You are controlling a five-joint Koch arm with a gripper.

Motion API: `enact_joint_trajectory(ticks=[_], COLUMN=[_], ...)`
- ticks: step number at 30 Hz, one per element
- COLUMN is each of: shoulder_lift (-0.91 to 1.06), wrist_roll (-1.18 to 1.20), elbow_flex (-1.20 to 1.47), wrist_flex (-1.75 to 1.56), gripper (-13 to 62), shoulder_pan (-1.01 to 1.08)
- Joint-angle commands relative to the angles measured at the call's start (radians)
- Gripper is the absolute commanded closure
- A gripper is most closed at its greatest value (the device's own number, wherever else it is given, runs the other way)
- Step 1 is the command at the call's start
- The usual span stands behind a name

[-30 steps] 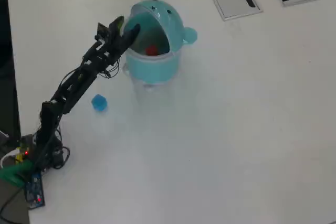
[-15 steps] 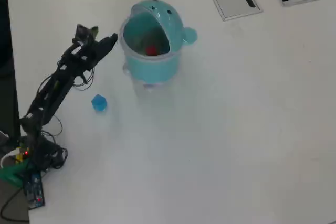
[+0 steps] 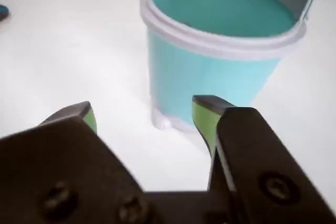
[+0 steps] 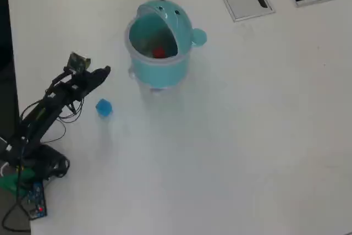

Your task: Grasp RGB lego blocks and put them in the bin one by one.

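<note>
Empty and spread wide, the claw (image 3: 142, 113) hangs short of the bin (image 4: 159, 67), its jaws apart with nothing between them. Nearest it on the desk (image 4: 247, 136), the blue block (image 4: 103, 107) lies loose, well short of the bin; a careless descent could nudge it away. Inside the bin sits the red block (image 4: 159, 53); the yellow-green one cannot be made out.
</note>
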Motion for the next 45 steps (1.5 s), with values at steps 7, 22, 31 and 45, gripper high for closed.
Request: enact_joint_trajectory(ticks=[7, 22, 31, 45], shoulder_lift=[0.135, 0.164, 0.106, -0.046], wrist_roll=[-0.008, -0.012, -0.011, -0.003], elbow_flex=[0.190, 0.433, 0.511, 0.580], wrist_flex=[-0.026, -0.089, -0.147, -0.333], gripper=[15.4, 15.4, 15.3, 14.9], shoulder_pan=[0.008, 0.021, 0.023, 0.087])
